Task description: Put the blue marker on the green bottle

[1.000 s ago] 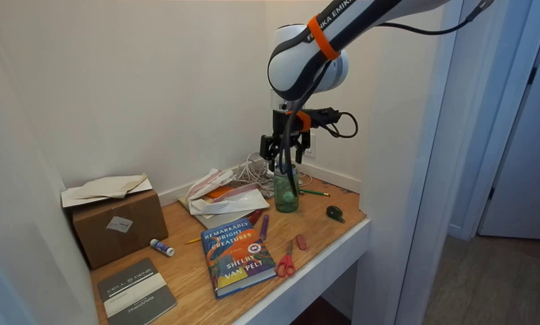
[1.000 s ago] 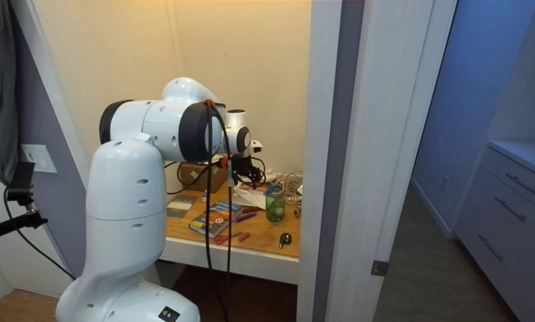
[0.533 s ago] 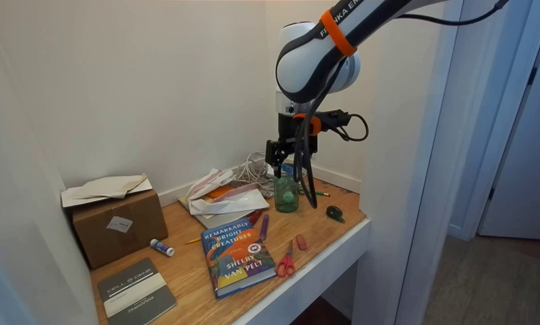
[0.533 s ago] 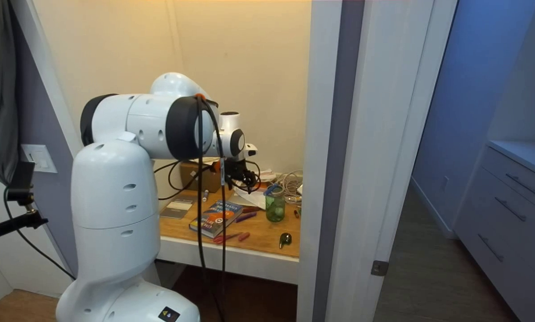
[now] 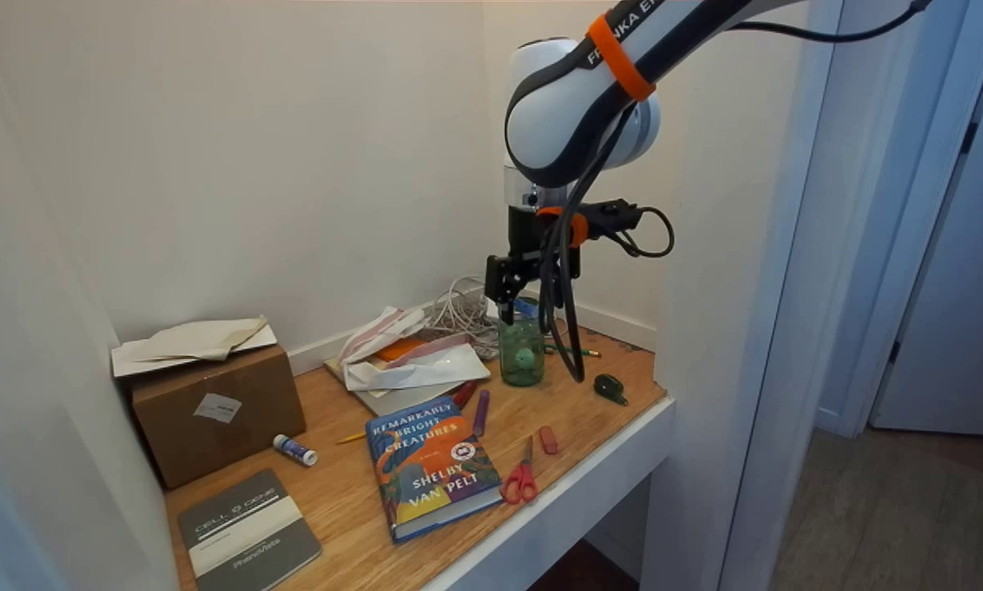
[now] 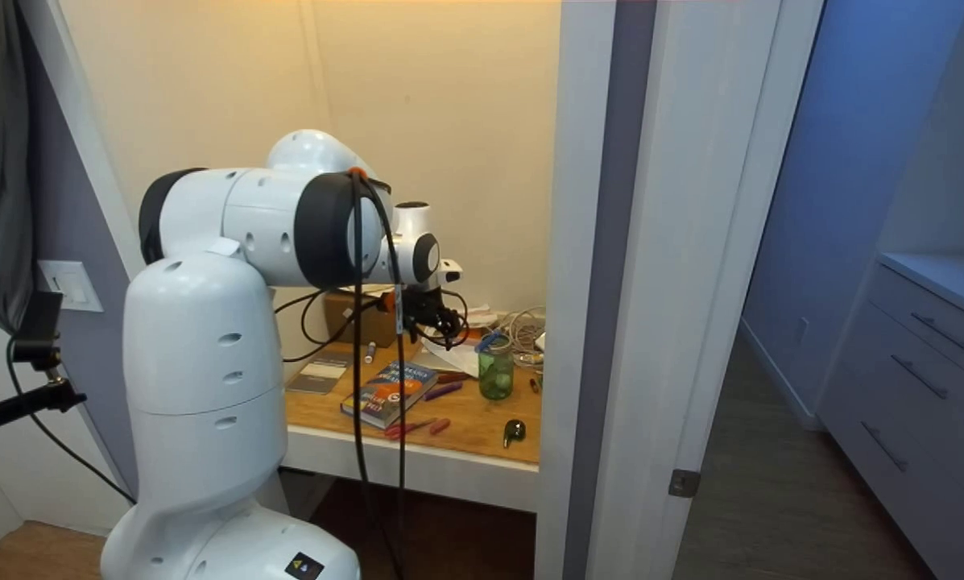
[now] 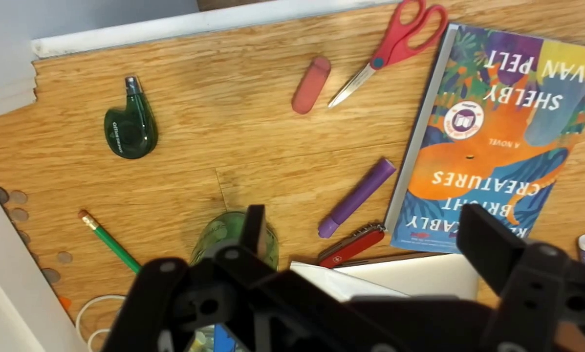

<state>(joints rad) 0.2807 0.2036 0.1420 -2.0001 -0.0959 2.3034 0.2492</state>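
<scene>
The green bottle [image 5: 521,357] stands upright on the wooden desk; it also shows in an exterior view [image 6: 496,377] and the wrist view [image 7: 219,227]. The blue marker [image 6: 488,341] lies slanted at the bottle's top. It is partly behind my gripper in an exterior view [image 5: 526,307], and a short blue piece shows in the wrist view [image 7: 223,338]. I cannot tell exactly how it rests on the mouth. My gripper [image 7: 364,220] is open with nothing between its fingers. In the wrist view the bottle is behind and left of the left finger.
A purple marker [image 7: 358,198], red pocket knife [image 7: 353,248], book [image 7: 497,137], scissors [image 7: 400,39], eraser [image 7: 312,85] and green tape dispenser [image 7: 132,124] lie on the desk. A cardboard box [image 5: 220,414] stands by the wall. White cables [image 6: 523,326] lie behind the bottle.
My open gripper has moved right and slightly down in an exterior view, showing more of the bottle's top. The arm has drawn back. The bottle and blue marker stay where they were.
</scene>
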